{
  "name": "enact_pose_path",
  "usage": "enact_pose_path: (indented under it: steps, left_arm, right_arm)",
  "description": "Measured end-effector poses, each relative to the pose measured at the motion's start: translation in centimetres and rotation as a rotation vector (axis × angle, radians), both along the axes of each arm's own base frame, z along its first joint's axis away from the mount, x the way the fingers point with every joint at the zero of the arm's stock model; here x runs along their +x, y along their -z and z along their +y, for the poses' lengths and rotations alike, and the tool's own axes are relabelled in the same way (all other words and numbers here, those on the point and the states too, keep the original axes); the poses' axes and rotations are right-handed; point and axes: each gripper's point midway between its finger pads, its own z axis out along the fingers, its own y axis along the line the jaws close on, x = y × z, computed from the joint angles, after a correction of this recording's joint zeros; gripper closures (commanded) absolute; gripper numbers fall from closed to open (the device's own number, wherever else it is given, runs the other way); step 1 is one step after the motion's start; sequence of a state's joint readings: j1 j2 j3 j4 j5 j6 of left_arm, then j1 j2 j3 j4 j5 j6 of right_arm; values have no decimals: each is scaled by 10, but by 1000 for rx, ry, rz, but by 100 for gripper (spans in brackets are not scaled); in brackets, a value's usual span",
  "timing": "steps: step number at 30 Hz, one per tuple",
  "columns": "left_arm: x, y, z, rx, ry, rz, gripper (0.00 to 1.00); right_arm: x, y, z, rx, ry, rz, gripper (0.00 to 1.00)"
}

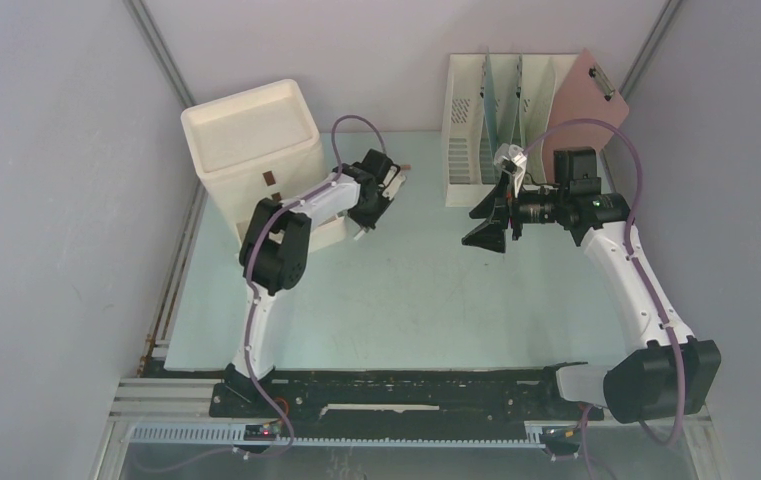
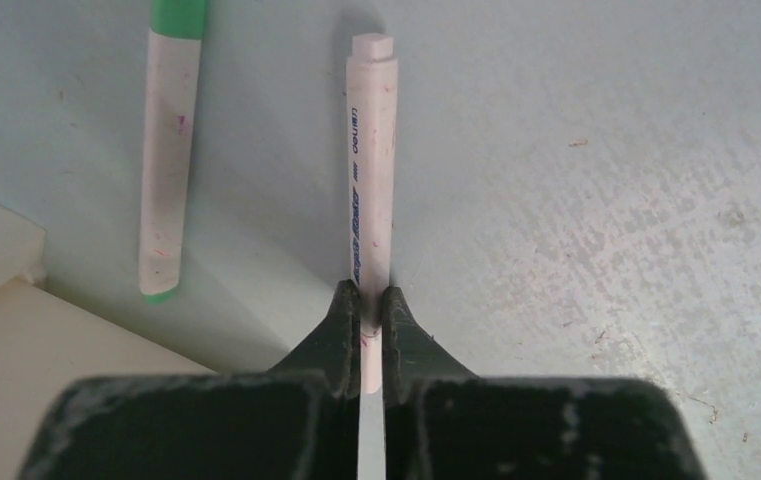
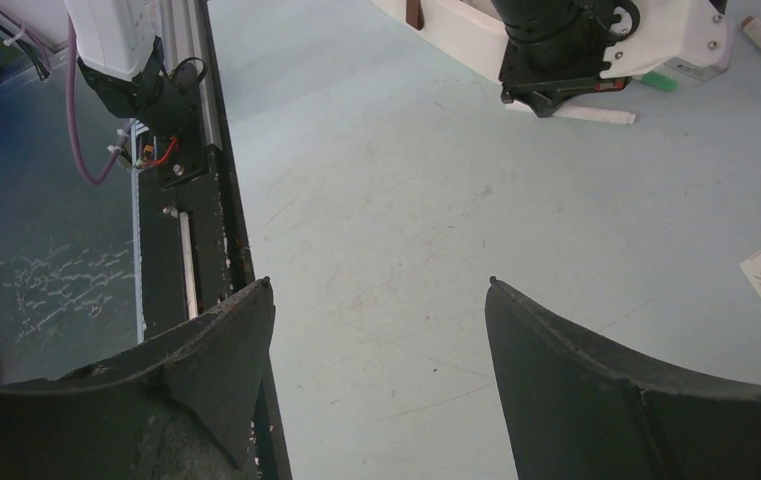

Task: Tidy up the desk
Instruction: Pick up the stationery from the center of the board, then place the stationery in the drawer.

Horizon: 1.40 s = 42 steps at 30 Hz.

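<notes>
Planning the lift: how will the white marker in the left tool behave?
The white marker looks stiff and light. With most of it sticking out past the left tool, its round barrel may pivot. Released, it could roll.

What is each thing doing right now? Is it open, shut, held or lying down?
left gripper: jaws shut on the white marker
white marker: held by one end
green marker: lying loose on the desk
right gripper: jaws open, empty
clipboard: standing upright by the file rack

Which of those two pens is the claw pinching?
The plain white pen, clamped in the left gripper; the green-tipped pen lies loose beside it.
</notes>
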<state>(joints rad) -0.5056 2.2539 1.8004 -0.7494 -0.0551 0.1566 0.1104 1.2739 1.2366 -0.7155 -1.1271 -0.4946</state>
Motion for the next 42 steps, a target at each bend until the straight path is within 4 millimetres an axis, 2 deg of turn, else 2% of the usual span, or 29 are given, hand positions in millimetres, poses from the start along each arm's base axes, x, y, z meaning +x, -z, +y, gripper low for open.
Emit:
enact_pose_path:
  steps: [4,10,17,21,27,35,39,42]
  left_arm:
    - [-12,-1,-1,-17,-3,-9,100]
    - [-47,-8,-6,-60,9,-3,100]
    - [-71,-48,-24,-218,26,-90,100]
    - [-86,-67,-26,-314,16,-146,100]
    - [-111,-87,-15,-424,-18,-236,100]
    - [-134,-142,2,-604,-47,-454,100]
    - [-142,-158,18,-679,-89,-563,100]
    - [-147,-162,37,-720,-145,-631,100]
  right_arm:
    - [0,0,0,1,-1,0,16]
    - [-1,0,0,4,-5,2,16]
    - [-3,-1,1,9,-11,6,15]
    - [-3,-2,1,13,-17,5,15]
    - [-4,-2,2,15,-24,1,15]
    - [-6,-2,2,18,-30,8,15]
    - [-6,-2,2,18,-30,8,15]
    - [-6,-2,2,18,-30,7,15]
